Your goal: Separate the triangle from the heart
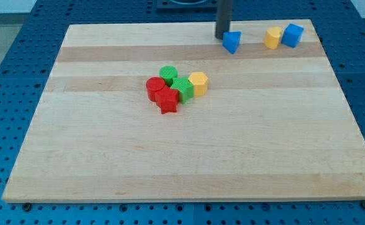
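Observation:
A blue triangle block [232, 42] lies near the board's top edge, right of centre. A yellow heart block [272, 37] lies about a block's width to its right, with a gap between them. My tip [223, 37] is at the triangle's left side, touching or almost touching it. The dark rod rises from there out of the view's top.
A blue cube [292, 35] touches the heart's right side. Near the board's middle is a tight cluster: a green cylinder [168, 74], a red cylinder [154, 87], a red star [167, 101], a green block [182, 89] and a yellow hexagon [198, 82]. The wooden board [189, 162] lies on a blue pegboard.

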Available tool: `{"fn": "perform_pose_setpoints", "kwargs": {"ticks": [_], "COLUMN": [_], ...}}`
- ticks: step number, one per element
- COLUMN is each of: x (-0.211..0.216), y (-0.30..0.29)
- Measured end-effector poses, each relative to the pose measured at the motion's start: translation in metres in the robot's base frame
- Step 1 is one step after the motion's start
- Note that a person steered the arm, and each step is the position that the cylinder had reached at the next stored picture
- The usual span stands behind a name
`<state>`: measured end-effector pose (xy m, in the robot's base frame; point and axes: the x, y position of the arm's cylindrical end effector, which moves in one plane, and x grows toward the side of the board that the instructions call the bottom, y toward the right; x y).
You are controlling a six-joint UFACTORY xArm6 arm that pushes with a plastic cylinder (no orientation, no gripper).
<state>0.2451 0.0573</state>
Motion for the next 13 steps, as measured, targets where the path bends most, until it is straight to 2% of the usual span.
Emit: {"fn": "perform_pose_setpoints", "kwargs": {"ticks": [1,2,3,4,7,9,10,11,13], "x": [0.011,0.000,-0.029,-0.032,0.014,0.028,0.046,0.048,0.036], "y": [-0.008,-0.008,-0.008,0.009,0.044,0.100,0.097,0.063,0.007]}}
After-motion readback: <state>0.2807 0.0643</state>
